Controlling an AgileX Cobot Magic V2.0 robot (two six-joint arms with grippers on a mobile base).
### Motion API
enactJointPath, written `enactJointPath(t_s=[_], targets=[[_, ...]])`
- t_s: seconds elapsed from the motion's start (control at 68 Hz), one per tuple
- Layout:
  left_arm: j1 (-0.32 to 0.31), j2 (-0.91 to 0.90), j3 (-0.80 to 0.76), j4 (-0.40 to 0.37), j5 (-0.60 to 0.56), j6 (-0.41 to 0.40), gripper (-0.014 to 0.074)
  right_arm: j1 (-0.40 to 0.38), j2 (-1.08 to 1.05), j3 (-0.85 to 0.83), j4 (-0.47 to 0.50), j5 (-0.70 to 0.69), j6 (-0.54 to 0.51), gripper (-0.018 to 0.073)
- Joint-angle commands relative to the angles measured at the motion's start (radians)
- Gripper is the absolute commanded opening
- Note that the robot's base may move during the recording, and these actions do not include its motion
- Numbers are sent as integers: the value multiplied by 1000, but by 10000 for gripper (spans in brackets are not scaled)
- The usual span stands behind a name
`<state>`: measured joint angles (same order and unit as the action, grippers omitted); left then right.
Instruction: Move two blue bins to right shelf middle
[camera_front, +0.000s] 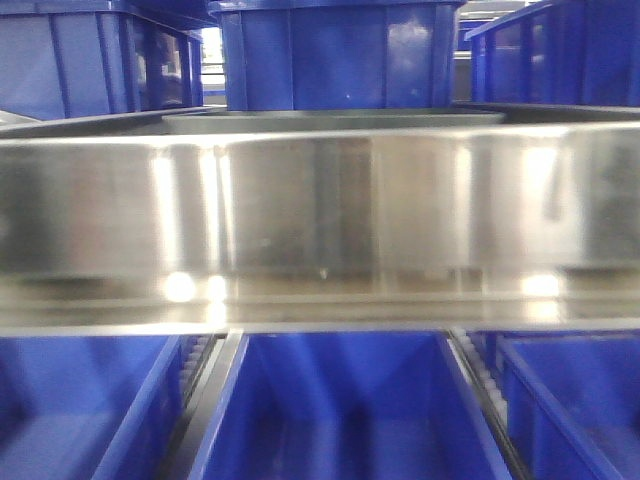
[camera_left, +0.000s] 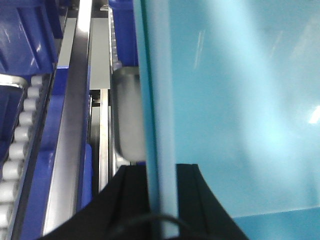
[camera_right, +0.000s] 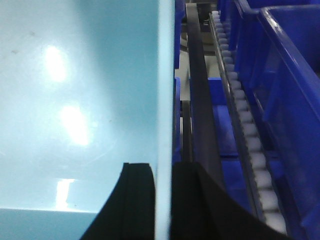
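Since each claw pinches only a thin side wall, the carry goes best with both arms travelling together at one height, so the pale cyan bin (camera_left: 240, 100) neither twists nor slips. Left claw (camera_left: 161, 172) and right claw (camera_right: 162, 170) reach forward, black fingers (camera_left: 132, 200) closed astride opposite walls, one inside, one outside. That bin hangs between them beside roller tracks (camera_right: 245, 125) and dark blue bins (camera_right: 290, 75); whether a second nests within, I cannot tell.

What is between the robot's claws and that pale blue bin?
Nothing visible. The left gripper and the right gripper each clamp a wall of the pale blue bin, one finger on either side of it.
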<state>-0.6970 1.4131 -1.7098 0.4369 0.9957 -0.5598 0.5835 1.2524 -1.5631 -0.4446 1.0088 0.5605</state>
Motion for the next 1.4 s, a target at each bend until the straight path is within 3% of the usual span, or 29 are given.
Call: enactJointPath(t_s=[0.0, 1.383], targets=[[2, -17, -16, 74, -49, 7, -111, -3, -20, -21, -73, -54, -13, -167], [2, -17, -16, 74, -49, 7, -111, -3, -20, -21, -73, -60, -13, -167]])
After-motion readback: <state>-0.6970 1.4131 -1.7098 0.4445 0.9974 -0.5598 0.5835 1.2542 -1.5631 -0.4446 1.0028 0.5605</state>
